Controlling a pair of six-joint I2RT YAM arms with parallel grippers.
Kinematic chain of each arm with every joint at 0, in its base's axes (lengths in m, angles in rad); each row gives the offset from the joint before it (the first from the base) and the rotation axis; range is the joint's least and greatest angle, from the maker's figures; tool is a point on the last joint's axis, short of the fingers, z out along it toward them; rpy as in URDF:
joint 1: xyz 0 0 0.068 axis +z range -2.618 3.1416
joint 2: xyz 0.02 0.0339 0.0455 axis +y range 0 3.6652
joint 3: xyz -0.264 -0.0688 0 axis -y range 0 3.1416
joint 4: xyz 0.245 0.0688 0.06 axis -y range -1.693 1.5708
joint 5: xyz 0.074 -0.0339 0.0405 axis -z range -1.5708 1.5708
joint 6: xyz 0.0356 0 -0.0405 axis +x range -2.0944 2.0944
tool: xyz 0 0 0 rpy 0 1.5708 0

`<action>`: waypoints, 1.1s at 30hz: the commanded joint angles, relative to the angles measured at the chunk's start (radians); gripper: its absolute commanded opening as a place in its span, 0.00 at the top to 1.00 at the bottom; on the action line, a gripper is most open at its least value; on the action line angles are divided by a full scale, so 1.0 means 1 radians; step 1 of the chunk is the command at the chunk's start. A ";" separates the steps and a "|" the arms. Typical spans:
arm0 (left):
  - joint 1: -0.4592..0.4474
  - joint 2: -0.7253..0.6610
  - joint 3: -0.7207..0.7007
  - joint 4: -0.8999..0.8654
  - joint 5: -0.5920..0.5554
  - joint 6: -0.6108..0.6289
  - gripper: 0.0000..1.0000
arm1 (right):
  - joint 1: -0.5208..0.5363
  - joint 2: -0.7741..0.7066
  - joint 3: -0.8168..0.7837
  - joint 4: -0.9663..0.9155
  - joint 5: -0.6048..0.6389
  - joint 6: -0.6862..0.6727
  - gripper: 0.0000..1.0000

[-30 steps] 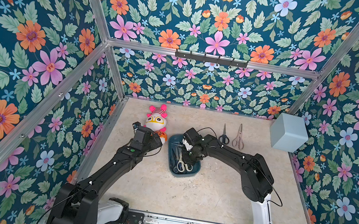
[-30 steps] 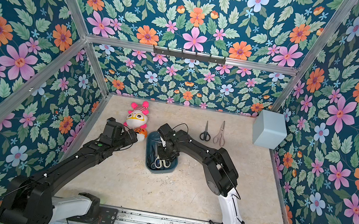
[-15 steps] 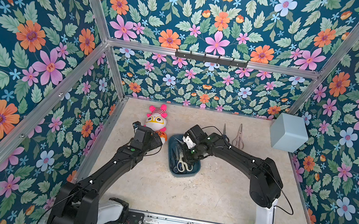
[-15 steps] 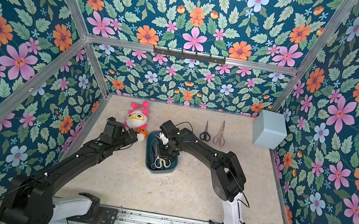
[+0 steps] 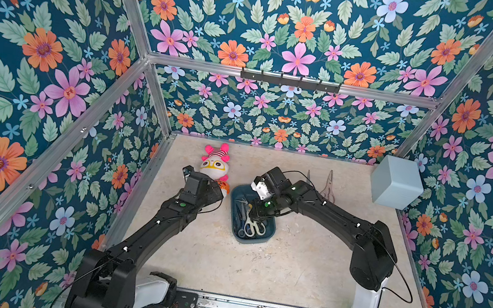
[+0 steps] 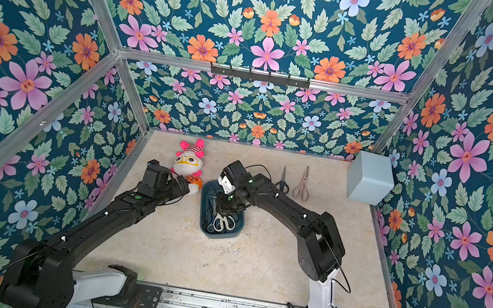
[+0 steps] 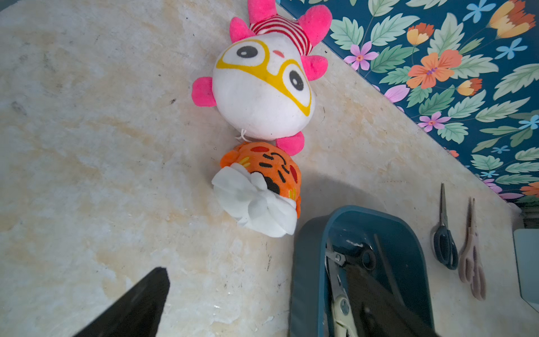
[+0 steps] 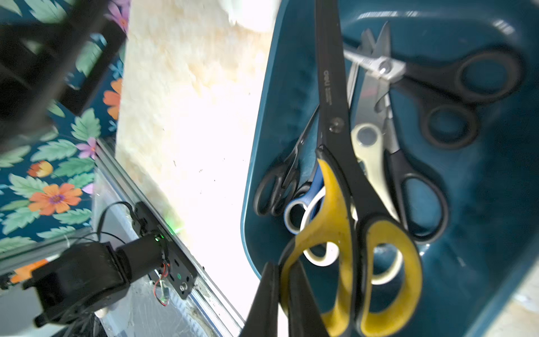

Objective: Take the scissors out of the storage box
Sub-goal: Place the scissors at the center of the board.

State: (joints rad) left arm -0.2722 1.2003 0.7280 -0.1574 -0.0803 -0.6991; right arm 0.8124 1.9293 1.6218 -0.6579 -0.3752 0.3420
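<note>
Teal plastic marks the storage box in both top views, mid-bench, with a heap of scissors inside. Two pairs already lie out on the bench near the back wall, a dark pair and a pale pink pair, side by side; the job is begun, most of it left. My right pincer is rising above the box; my left pincer hangs just beside it, next to a plush toy. A grey-blue cube shows well apart by the far corner.

From my left wrist, that pincer is spread wide and empty, one finger over the bench; the toy lies just beside the box wall.

From my right wrist, the pincer is clenched on the yellow handle loop of the yellow-and-black pair, held up above at least five others. I judge its long blade may drag neighbours out.
</note>
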 commanded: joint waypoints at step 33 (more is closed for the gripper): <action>0.001 -0.014 -0.045 0.002 0.037 0.010 0.01 | -0.267 0.402 0.406 0.074 0.373 0.181 1.00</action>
State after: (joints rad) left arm -0.2722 1.1858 0.6842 -0.1566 -0.0490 -0.6991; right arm 0.5476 2.3245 2.0392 -0.6079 0.0238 0.5034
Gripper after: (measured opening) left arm 0.993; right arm 0.102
